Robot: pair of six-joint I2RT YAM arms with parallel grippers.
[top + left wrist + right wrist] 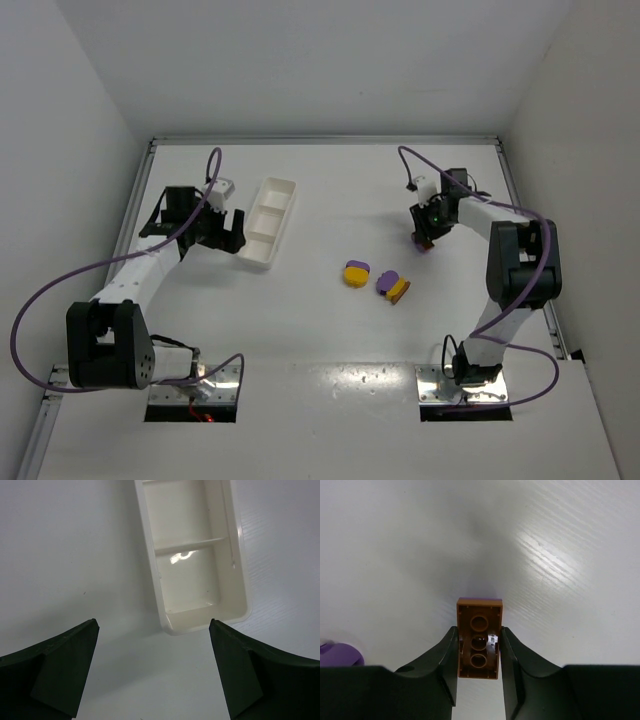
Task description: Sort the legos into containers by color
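The tray (268, 222) at far left looks empty, so no sorting is done. The right gripper (479, 650) is clamped on a brown-orange lego (479, 625) at far right. The yellow-and-purple legos (357, 273) wait mid-worktop, and the left gripper (153, 630) is spread apart by the tray.

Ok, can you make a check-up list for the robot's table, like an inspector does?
Surface: white table, a bit shiny.
Job's things: white tray, three compartments, empty; brown lego gripped; yellow and purple legos loose mid-table.
Clutter: nothing seen.
Grippers: left pincer open, by the tray's end; right pincer shut on the brown lego.
Cables: purple cables looping off both arms.
Surroundings: white walls around the table.
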